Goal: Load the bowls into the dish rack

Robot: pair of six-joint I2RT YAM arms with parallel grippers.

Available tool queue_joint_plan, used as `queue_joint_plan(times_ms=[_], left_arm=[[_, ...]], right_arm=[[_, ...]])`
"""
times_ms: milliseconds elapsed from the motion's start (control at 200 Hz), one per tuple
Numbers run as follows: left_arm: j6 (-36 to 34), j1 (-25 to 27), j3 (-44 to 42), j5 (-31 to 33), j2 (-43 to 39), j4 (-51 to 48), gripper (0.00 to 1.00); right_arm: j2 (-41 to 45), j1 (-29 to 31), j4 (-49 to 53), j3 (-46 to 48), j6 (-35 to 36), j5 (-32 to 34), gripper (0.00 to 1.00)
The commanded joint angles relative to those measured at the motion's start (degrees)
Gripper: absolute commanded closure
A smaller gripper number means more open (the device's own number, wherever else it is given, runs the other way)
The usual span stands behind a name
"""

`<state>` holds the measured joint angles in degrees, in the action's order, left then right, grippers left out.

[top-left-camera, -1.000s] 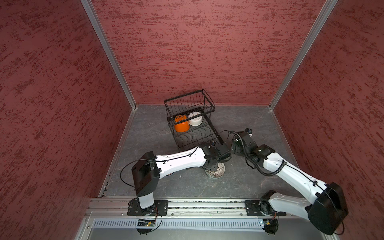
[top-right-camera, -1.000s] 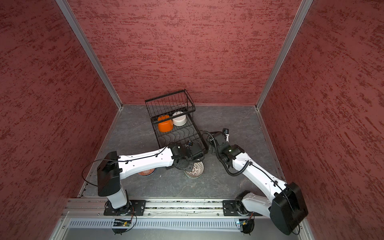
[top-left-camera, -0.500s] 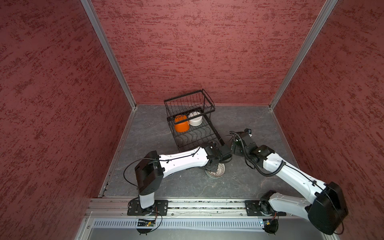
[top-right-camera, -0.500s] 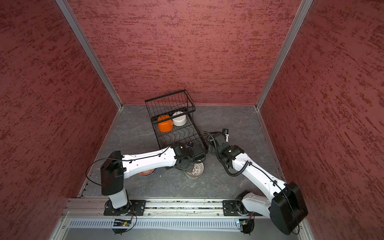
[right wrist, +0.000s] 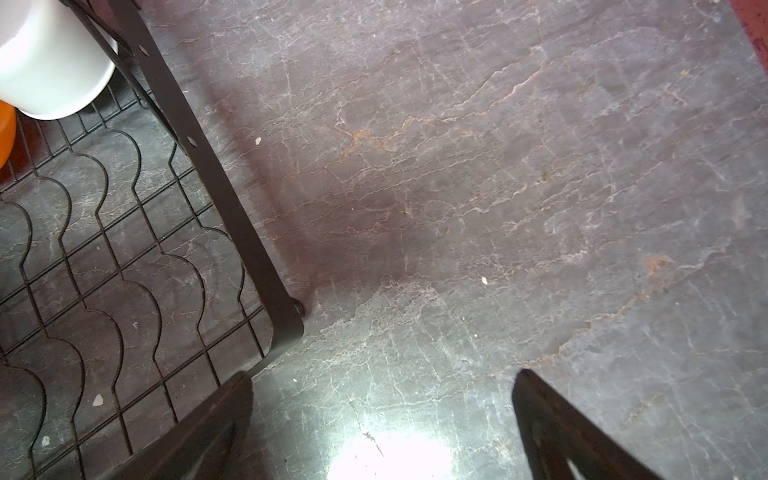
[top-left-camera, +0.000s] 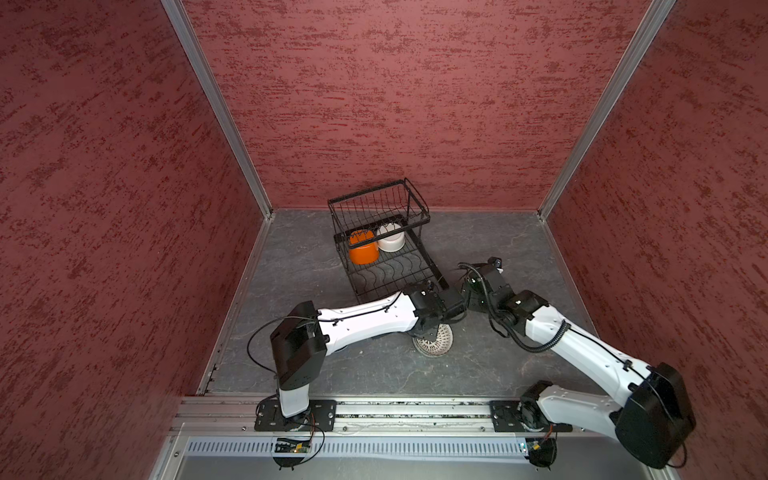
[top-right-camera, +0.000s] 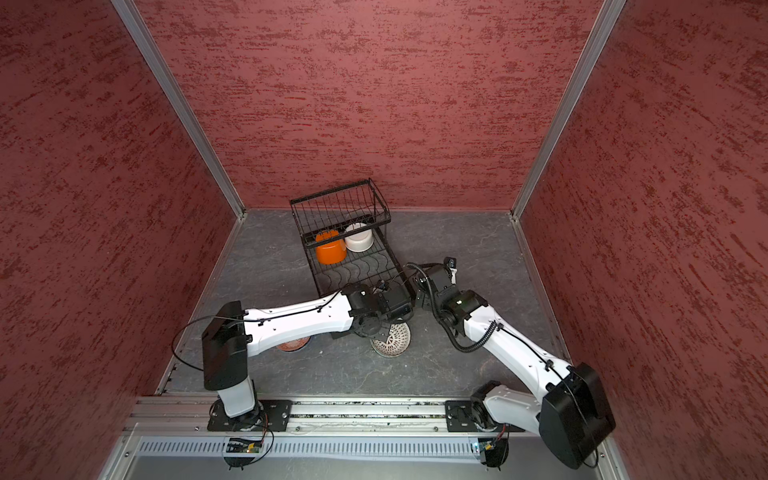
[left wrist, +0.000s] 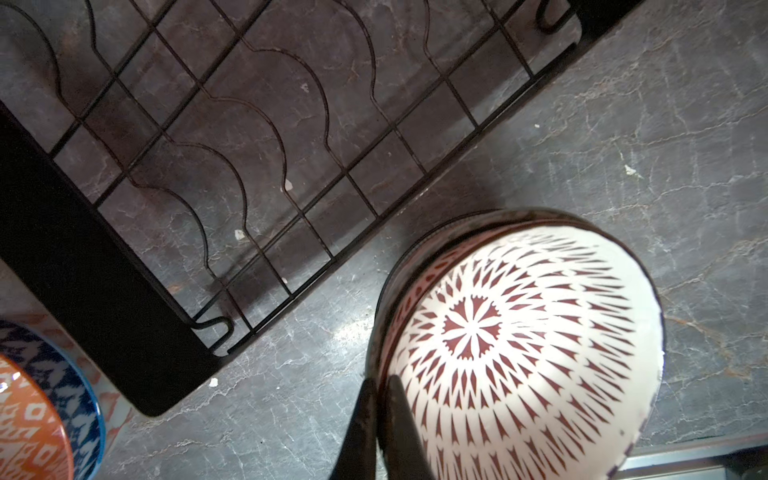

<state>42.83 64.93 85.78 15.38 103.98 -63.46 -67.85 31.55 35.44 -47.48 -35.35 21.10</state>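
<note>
My left gripper (left wrist: 380,399) is shut on the rim of a white bowl with a dark red pattern (left wrist: 519,353), one finger inside and one outside. That bowl (top-left-camera: 434,341) (top-right-camera: 392,338) sits tilted on the floor just in front of the dish rack (top-left-camera: 390,274) (top-right-camera: 357,270), partly under my left wrist. An orange bowl (top-left-camera: 362,249) and a white bowl (top-left-camera: 390,239) lie in the rack under its raised basket (top-left-camera: 378,203). My right gripper (right wrist: 384,376) is open and empty above bare floor, beside the rack's near right corner (right wrist: 286,320).
An orange and blue patterned bowl (left wrist: 29,415) stands by the rack's other near corner. A terracotta bowl (top-right-camera: 293,344) shows under my left forearm. Red walls close in three sides. The arms' base rail (top-left-camera: 374,409) runs along the front.
My left gripper has closed onto the patterned bowl's rim, and the left arm has reached a little further right. The right arm has stayed still and open.
</note>
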Motion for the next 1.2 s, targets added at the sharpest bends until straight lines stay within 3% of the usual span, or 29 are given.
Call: queue_joint_plan(times_ms=[0, 917, 1197], left_arm=[[-1.0, 0.4, -0.4, -0.1, -0.2, -0.6, 1.0], [-3.8, -2.5, -8.0, -2.6, -9.7, 10.8, 1.0], [-3.9, -3.4, -9.5, -3.5, -11.1, 13.5, 1.0]], right_arm=[[-0.3, -0.5, -0.9, 0.4, -0.2, -0.5, 0.01], [0.5, -0.4, -4.8, 0.4, 3.6, -7.0, 0.01], [3.1, -0.6, -3.2, -0.4, 5.2, -12.8, 0.04]])
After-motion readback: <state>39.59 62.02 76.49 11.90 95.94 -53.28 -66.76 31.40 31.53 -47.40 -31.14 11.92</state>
